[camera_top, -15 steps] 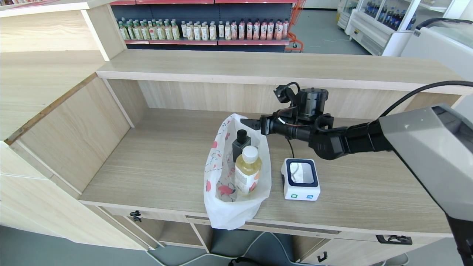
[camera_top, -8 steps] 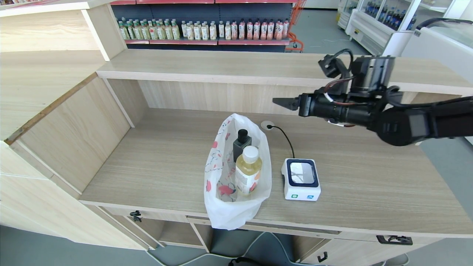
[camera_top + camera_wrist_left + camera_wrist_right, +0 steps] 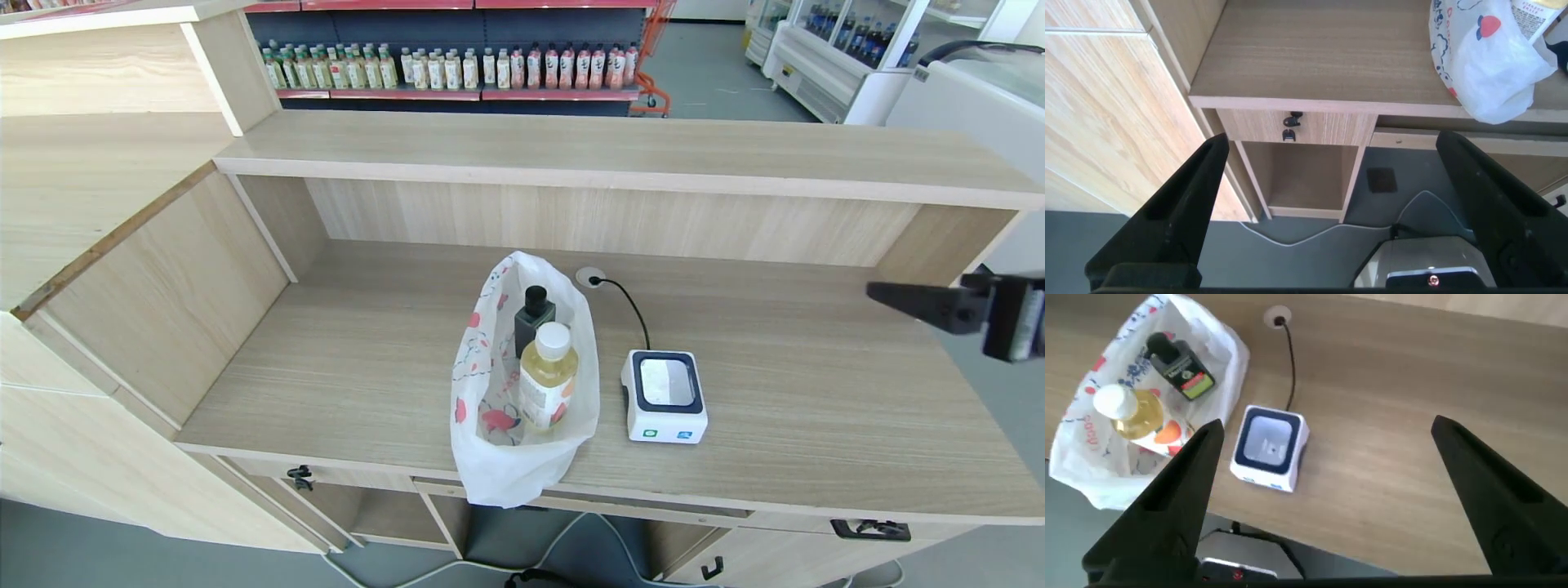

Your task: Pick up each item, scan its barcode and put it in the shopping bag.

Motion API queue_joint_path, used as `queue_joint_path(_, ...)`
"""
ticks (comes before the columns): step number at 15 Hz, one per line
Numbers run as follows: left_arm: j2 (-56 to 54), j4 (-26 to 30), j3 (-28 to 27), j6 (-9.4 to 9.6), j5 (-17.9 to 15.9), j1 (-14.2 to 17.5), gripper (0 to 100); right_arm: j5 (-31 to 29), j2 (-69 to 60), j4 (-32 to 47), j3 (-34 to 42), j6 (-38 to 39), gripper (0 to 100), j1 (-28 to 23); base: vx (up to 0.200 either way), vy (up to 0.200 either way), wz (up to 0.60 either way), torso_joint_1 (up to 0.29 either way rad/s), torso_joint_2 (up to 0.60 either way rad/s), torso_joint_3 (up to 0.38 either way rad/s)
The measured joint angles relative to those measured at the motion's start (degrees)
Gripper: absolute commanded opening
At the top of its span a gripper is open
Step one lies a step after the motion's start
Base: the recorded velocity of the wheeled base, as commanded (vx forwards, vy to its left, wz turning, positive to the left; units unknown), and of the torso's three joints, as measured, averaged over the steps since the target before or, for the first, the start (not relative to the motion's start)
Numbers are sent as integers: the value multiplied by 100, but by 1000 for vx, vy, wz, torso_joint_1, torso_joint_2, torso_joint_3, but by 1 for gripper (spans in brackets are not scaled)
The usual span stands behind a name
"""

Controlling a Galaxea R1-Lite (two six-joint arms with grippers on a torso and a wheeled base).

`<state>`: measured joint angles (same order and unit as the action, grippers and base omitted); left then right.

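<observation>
Right gripper (image 3: 898, 296) hangs off the right end of the counter (image 3: 367, 367). Pale bottle (image 3: 547, 376) and dark bottle (image 3: 532, 320) stand in the shopping bag (image 3: 490, 465), beside the scanner (image 3: 664, 394).
Left wrist view: left gripper (image 3: 1333, 143) spread, empty, facing the counter front.
Right wrist view: jaws wide apart, empty.
Judgement: bagging looks done; next move is parking the arms.

Light wood-grain counter (image 3: 816, 408), with a raised back ledge (image 3: 571, 151) along the far side and a slanted side panel (image 3: 163, 302) at left. Black drawer handle (image 3: 870, 531) on the near front; open cubby (image 3: 1306, 175) beneath. Far: dark red-edged shelving (image 3: 375, 93) carrying rows of bottles (image 3: 449, 69). Far right: white glass-fronted chillers (image 3: 833, 49). Smooth grey floor (image 3: 710, 73). Bright, even light.
</observation>
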<state>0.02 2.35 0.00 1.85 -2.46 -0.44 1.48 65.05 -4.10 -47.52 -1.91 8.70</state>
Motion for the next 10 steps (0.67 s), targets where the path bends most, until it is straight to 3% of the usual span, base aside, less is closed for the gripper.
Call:
queue_joint_path(5,0,2,0,-2,1,0,100,-383,-2380,469,1902,-32,100,-358,0,0,0,0,0,0)
queue_joint_path(10,0,2,0,-2,1,0,100,-368,-4248,221,3427,-60,100,-640,0,0,0,0,0,0)
